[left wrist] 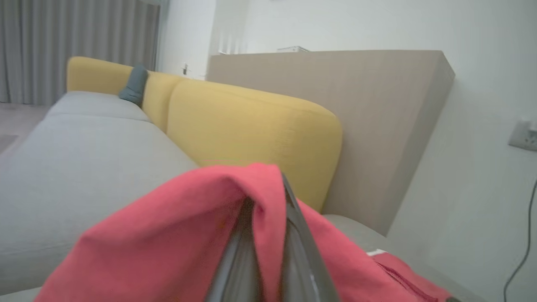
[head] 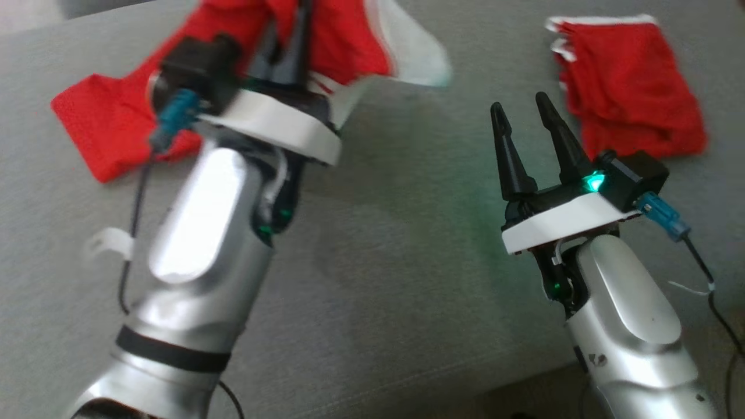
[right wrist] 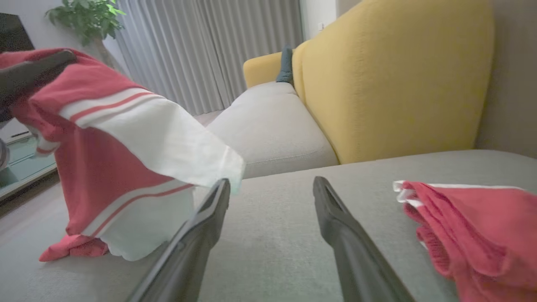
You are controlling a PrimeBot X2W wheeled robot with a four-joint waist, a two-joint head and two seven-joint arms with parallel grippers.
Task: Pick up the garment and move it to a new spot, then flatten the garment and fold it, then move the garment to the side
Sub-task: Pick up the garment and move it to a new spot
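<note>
- Left gripper [head: 288,55] jaws clamped on red-and-white garment [head: 116,125]
- Raised at gripped end, lower end on grey sofa seat [head: 378,273]
- Right gripper [head: 521,103] jaws apart, empty, near folded red cloth [head: 631,87]

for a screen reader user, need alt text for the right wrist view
The right end effector, fingers spread open, points across a grey sofa seat. At left a red and white garment hangs from the left end effector; a second red garment lies at right.

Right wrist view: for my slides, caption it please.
Open right gripper over sofa; left gripper holds up red-and-white garment; second red garment nearby.
</note>
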